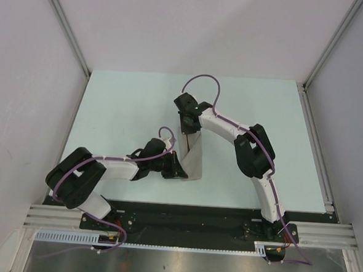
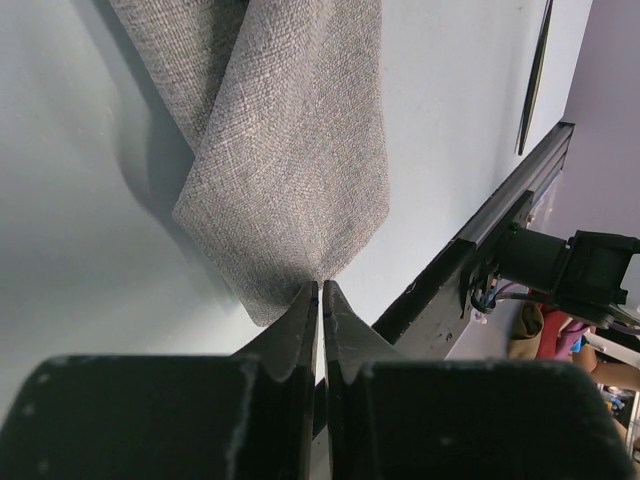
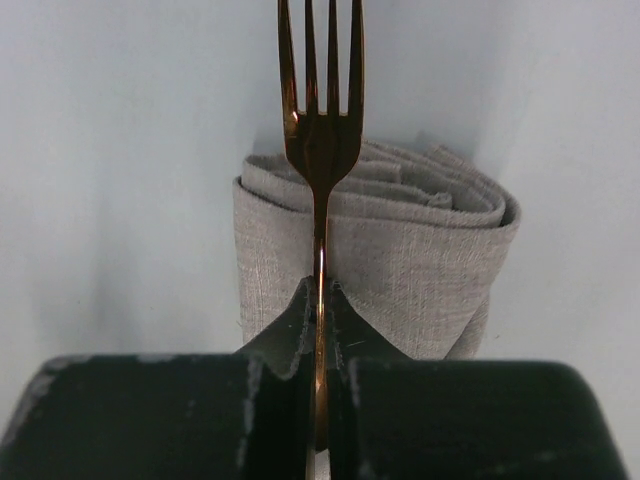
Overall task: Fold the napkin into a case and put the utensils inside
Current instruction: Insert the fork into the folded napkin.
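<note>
centre of the table point(image 1: 121, 107): the napkin point(image 1: 192, 156) lies folded into a narrow grey-beige strip running up the frame, between the two grippers
napkin, left wrist view: the cloth point(image 2: 290, 150) fills the upper middle of the frame, one layer folded over another, and narrows down to a corner at the fingertips
napkin, right wrist view: the end of the roll point(image 3: 380, 260) faces the camera in the middle of the frame, several layers curled inside one another, lying on the table
left gripper point(image 1: 177, 170): at the lower end of the strip; in its own camera point(image 2: 320, 287) the jaws are pressed almost together, pinching the corner of the napkin
right gripper point(image 1: 188, 125): at the upper end of the strip; in its own camera point(image 3: 320, 287) the jaws are clamped on the handle of the fork
fork point(image 3: 320, 140): shiny copper, straight up the middle of the frame, prongs at the top, crossing in front of the layered end of the napkin; whether it touches the cloth i cannot tell
upper right of the left wrist view: a dark sliver point(image 2: 535, 80) well apart from the napkin, too thin to identify
right of the left wrist view: a black plate point(image 2: 470, 270) along the table edge
</note>
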Action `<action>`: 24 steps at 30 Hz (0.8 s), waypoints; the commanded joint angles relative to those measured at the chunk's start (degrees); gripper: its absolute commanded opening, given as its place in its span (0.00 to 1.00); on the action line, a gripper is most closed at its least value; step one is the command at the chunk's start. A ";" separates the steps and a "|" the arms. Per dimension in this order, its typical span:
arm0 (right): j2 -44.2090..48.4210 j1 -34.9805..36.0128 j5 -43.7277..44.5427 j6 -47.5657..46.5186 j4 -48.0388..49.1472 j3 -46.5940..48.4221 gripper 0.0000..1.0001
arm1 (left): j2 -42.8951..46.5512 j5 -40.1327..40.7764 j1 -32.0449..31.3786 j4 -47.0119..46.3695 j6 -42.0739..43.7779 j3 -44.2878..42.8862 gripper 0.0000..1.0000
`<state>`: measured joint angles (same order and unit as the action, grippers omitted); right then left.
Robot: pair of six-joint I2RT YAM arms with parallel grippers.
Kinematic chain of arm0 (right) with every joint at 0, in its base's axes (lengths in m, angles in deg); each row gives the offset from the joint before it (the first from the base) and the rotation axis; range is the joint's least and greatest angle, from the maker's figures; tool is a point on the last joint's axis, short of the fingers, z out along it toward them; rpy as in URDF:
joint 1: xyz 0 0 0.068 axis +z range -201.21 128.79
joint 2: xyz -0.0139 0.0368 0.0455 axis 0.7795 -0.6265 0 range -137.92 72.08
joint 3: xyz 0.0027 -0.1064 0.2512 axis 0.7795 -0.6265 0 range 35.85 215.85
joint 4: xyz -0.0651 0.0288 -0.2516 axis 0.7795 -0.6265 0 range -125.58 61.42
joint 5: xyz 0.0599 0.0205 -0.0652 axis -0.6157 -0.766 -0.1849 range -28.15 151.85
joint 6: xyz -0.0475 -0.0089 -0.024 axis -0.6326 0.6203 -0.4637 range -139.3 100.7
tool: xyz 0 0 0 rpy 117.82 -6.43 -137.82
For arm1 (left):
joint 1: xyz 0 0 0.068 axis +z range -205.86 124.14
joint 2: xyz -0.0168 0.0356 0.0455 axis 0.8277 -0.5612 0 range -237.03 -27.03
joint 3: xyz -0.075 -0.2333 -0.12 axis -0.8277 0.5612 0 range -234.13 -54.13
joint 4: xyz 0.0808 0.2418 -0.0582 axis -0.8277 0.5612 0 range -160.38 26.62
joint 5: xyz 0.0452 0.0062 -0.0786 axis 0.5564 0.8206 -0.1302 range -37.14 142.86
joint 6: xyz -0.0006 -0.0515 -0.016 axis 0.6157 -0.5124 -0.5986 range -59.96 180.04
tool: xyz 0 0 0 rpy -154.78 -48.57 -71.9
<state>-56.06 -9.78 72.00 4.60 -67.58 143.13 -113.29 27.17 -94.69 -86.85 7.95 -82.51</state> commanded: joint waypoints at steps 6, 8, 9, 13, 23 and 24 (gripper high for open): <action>6.75 2.78 3.91 4.31 -0.02 -4.18 0.00 | -1.28 -0.41 0.16 -3.22 -0.20 0.96 0.08; 7.28 3.13 3.91 5.19 0.07 -5.67 0.00 | -1.54 -0.59 0.24 -3.39 -0.20 1.05 0.07; 7.72 3.22 4.00 5.54 0.07 -6.12 0.00 | -1.54 -0.59 0.33 -3.48 -0.20 1.13 0.08; 8.78 4.36 4.26 6.42 -0.11 -7.79 0.00 | -1.54 -0.41 0.42 -3.39 -0.11 1.05 0.08; 11.68 6.12 2.94 9.06 0.68 -12.80 0.00 | -0.32 -0.76 2.44 -3.04 0.59 1.13 0.08; 11.59 6.29 2.60 9.49 0.60 -13.06 0.00 | 0.30 -0.76 2.62 -2.87 0.94 1.14 0.07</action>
<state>-48.71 -4.49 74.82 11.72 -67.21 131.68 -114.47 27.06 -93.31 -88.36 7.99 -81.94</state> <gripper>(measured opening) 0.017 0.076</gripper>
